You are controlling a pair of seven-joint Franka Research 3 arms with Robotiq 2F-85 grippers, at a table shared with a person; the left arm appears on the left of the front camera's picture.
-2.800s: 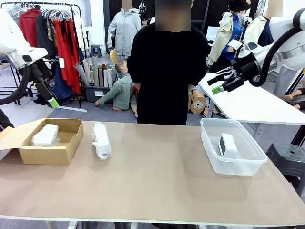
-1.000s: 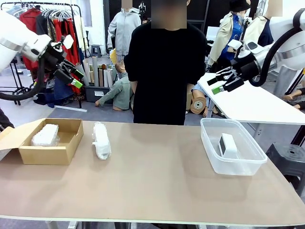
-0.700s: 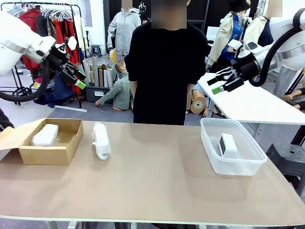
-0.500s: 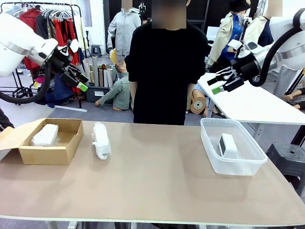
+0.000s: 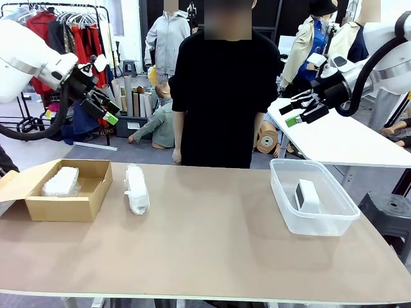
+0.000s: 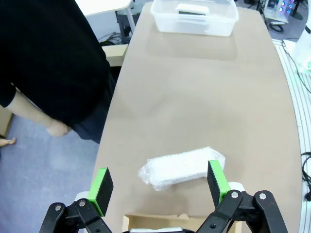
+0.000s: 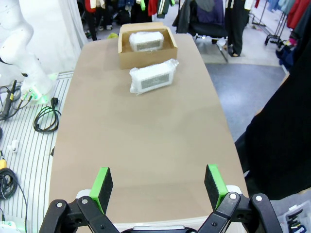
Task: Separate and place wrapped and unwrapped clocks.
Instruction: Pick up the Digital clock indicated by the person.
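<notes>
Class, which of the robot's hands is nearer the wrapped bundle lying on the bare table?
Left. The left hand hangs open high above the bundle; the right hand is raised far off, above the far side of the clear tub.

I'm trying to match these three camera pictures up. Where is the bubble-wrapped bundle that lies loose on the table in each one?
Front view: bundle left of centre, just right of the cardboard box.
Left wrist view: bundle low centre, just above the box's edge.
Right wrist view: bundle upper centre, just below the box.
Shared landmark: the cardboard box.
</notes>
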